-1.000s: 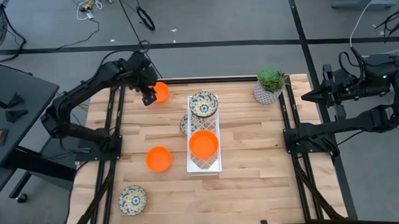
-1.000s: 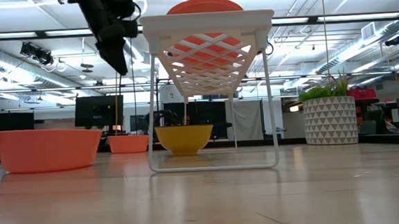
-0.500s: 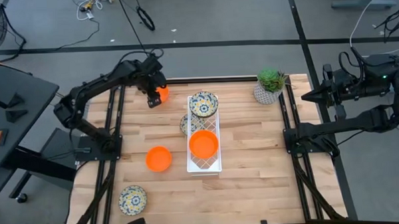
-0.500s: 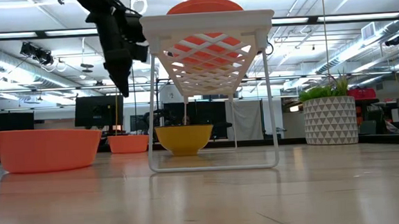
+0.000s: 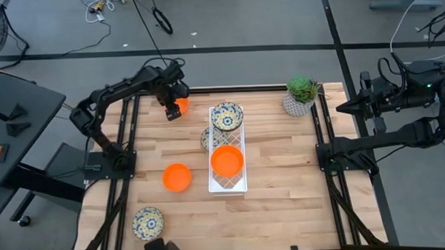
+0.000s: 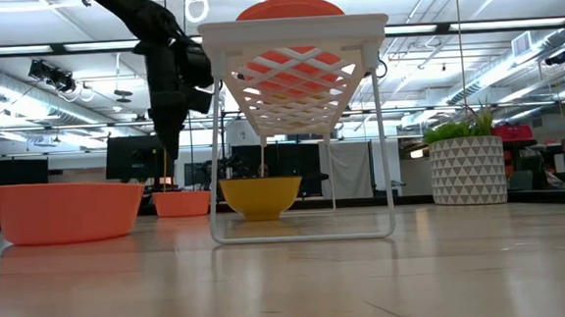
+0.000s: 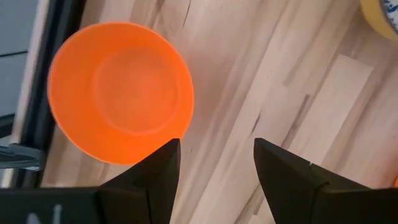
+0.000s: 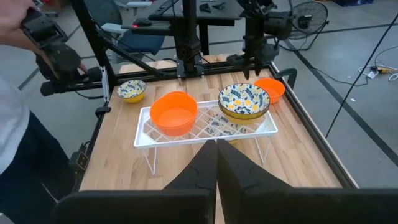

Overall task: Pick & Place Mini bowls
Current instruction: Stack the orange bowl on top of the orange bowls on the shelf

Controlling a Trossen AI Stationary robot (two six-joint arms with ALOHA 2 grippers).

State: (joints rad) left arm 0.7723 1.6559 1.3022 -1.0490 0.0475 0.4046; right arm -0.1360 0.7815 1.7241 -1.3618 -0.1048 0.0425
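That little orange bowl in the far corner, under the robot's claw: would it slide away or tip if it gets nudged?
Probably slide. The orange bowl looks smooth and thin-walled, likely light plastic, and sits upright on the smooth wooden table. Its steep sides narrowing only a little to a broad base suggest a push on the rim would hardly rock it. The left end effector is open beside it, so one finger could knock the rim.

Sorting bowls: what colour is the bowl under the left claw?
Plain bright orange bowl, clearest in the left wrist view.

Left hand over far orange bowl — right arm parked off-table.
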